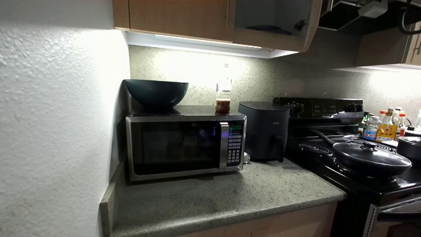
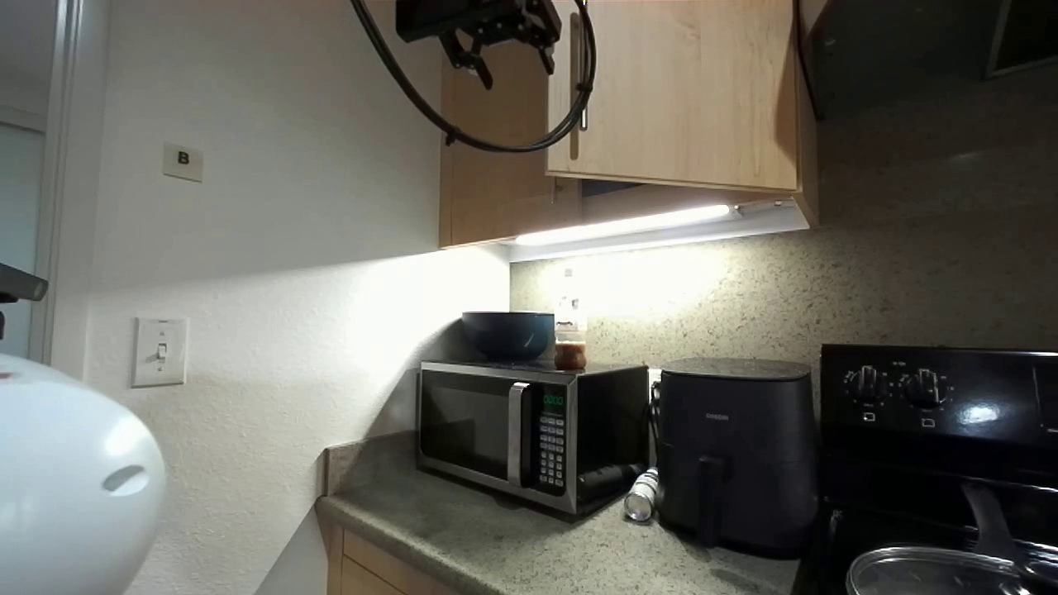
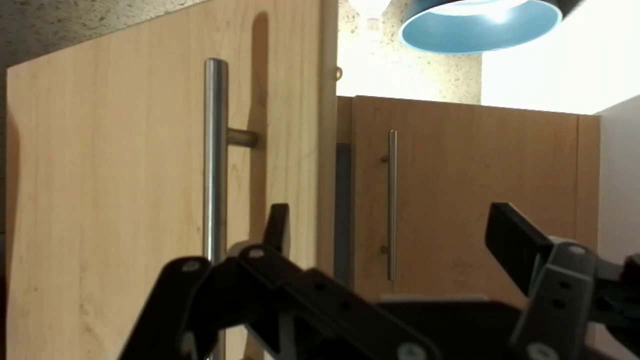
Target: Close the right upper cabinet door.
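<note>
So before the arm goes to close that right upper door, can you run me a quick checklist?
1. Right door open: ok, swung out.
2. Left door shut: ok.
3. Fingers empty: ok, spread apart, holding nothing.
4. Both fingers over the right door: not ok, in the wrist view one is past its edge.
5. Cable clear of the right door's handle: cannot tell, in an exterior view it crosses in front.
6. Bowl below the doors: ok, on the microwave.

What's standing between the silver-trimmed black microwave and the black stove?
A dark-grey, rounded air fryer; both exterior views show it. A small, shiny cylindrical container lies beside it.
</note>
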`<state>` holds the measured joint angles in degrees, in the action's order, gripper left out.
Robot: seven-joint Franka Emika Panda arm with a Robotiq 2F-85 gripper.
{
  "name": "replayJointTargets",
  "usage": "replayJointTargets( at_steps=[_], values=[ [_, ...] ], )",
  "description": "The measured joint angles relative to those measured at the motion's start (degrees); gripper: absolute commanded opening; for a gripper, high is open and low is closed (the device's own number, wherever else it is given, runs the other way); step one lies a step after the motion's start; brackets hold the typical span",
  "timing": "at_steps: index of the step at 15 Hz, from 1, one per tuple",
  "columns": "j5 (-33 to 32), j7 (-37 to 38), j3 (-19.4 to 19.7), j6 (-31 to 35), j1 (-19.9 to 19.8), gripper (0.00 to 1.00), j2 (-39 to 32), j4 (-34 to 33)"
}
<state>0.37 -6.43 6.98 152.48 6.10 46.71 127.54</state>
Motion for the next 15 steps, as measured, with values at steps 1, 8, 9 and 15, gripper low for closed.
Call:
replayJointTargets(
  at_steps=[1,8,9,15],
  values=[
    [0.15,0.14,-0.35,-0.21,-0.76,1.0,0.15,0.02],
    [0.27,2.16,-0.21,-1.3,-3.21,1.0,2.72,1.39],
    [0.27,2.16,0.06,-1.06,-3.75,1.0,2.76,1.51],
    [0.34,2.16,2.86,2.07,-4.2,1.0,0.59,1.35]
  ],
)
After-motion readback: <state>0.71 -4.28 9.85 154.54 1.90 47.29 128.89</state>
